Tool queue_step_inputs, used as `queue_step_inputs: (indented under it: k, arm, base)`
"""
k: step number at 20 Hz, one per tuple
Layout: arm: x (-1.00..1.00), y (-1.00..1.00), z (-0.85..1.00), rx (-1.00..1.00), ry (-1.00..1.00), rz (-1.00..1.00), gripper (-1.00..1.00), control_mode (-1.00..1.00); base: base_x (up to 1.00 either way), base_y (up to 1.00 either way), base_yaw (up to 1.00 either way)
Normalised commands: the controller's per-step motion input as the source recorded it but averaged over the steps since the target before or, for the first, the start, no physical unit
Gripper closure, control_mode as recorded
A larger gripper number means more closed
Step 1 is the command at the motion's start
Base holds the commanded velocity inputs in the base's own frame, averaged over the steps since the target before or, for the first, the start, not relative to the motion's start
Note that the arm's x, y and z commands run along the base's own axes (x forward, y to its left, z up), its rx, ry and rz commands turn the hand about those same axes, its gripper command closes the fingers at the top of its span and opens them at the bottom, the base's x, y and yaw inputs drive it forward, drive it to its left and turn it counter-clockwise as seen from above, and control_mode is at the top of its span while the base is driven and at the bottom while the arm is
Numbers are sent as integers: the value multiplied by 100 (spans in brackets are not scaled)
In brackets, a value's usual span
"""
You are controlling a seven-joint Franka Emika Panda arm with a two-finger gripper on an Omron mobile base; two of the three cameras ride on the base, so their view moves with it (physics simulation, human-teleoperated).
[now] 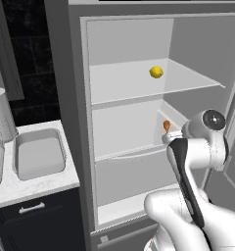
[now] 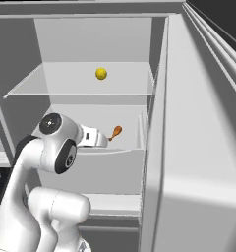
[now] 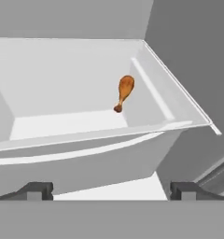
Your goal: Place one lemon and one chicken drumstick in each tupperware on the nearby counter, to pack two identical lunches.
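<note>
In fridge drawer point(image 3: 86, 126): drumstick point(image 3: 124, 92) partly behind arm; gripper point(image 3: 112, 190) wide open, empty.

No readable text, labels, brands or numbers appear anywhere.

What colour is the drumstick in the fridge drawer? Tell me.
Orange-brown chicken drumstick, darker at the bone end; clearest in the hand view.

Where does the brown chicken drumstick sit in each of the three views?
Left base view: brown chicken drumstick right of centre, against the right wall of the fridge's middle compartment, beside the arm's wrist.
Right base view: drumstick at centre, ahead of the hand.
Hand view: drumstick just right of centre, leaning in the back right corner.
Shared landmark: the white fridge drawer holding it.
</note>
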Motion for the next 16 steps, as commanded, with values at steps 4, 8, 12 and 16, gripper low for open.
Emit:
queue_step_inputs:
  k: [4,8,12,16]
  arm:
    - [60,-32,-36,0,-7,-12,-100,-100]
    - [78,-9,-19,0,-1,-7,-100,-100]
    - [77,-1,0,4,4,-1,-100,-100]
    - [61,-1,0,7,12,0,-100,-100]
  base:
    - [0,0,0]
    - [0,0,0]
    - [0,0,0]
    - [0,0,0]
